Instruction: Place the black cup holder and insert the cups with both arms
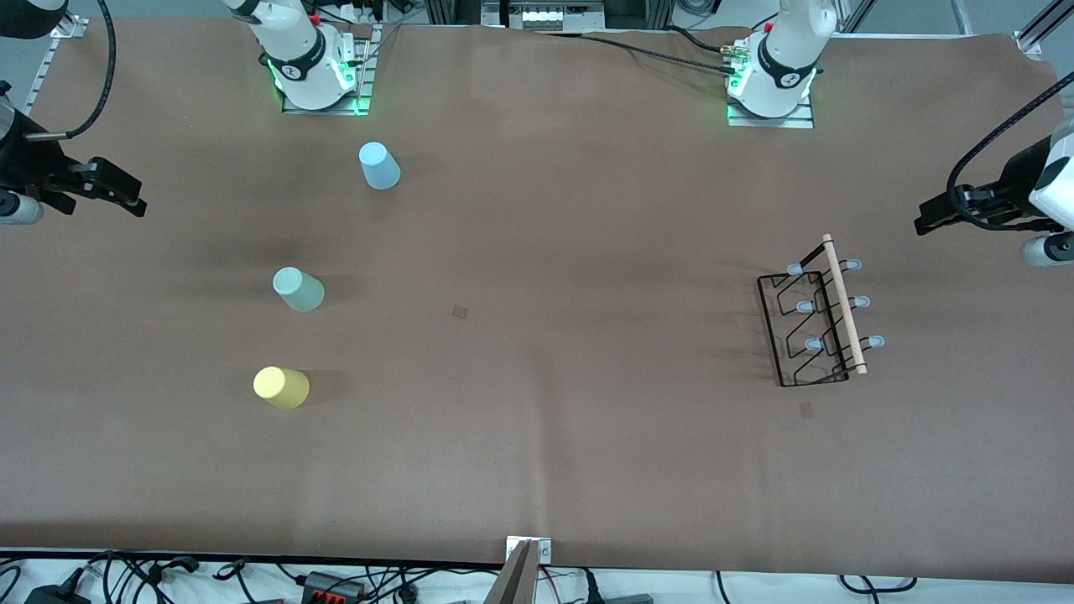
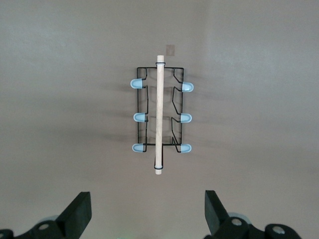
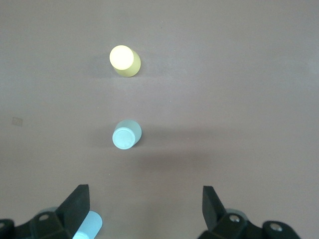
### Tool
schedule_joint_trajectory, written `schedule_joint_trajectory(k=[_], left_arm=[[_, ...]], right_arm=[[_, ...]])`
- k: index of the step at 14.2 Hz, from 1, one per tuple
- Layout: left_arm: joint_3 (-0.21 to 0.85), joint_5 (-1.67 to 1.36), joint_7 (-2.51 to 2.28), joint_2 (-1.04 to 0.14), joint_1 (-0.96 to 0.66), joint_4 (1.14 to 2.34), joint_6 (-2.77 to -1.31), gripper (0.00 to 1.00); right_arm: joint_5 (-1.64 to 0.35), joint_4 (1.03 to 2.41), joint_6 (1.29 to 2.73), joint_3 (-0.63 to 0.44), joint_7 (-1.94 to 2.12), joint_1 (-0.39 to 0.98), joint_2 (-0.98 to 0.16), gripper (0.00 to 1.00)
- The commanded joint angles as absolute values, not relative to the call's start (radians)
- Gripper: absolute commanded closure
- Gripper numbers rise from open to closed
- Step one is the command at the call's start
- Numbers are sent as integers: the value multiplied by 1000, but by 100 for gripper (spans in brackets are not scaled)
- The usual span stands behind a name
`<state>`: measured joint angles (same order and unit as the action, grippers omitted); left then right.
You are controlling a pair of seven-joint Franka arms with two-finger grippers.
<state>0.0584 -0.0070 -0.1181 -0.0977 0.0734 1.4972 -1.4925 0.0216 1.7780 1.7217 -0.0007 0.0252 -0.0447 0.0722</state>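
The black cup holder (image 1: 818, 323) (image 2: 159, 115) stands upright on the brown table toward the left arm's end, its wooden rod on top. My left gripper (image 1: 927, 222) (image 2: 148, 201) hangs open and empty, high over that end of the table, apart from the holder. Three cups stand closed end up toward the right arm's end: the light blue cup (image 1: 379, 165) (image 3: 88, 226) farthest from the front camera, the mint cup (image 1: 298, 289) (image 3: 126, 135) in the middle, the yellow cup (image 1: 281, 387) (image 3: 124, 60) nearest. My right gripper (image 1: 134, 201) (image 3: 144, 199) is open and empty, high over that end.
Two small brown squares mark the table, one near the middle (image 1: 460, 311) and one just nearer to the front camera than the holder (image 1: 806, 409). Both arm bases (image 1: 315, 71) (image 1: 776, 80) stand along the table's edge farthest from the front camera. Cables lie along the nearest edge.
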Motion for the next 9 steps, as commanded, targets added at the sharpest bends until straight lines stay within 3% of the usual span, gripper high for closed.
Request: schedule_joint_trajectory(k=[1, 9], left_arm=[[58, -6, -126, -80, 75, 1519, -1506, 0], [58, -8, -124, -81, 75, 1519, -1506, 0]], right_arm=[[6, 1789, 1724, 0, 40, -46, 89, 0], [8, 1789, 1721, 0, 40, -46, 77, 0]])
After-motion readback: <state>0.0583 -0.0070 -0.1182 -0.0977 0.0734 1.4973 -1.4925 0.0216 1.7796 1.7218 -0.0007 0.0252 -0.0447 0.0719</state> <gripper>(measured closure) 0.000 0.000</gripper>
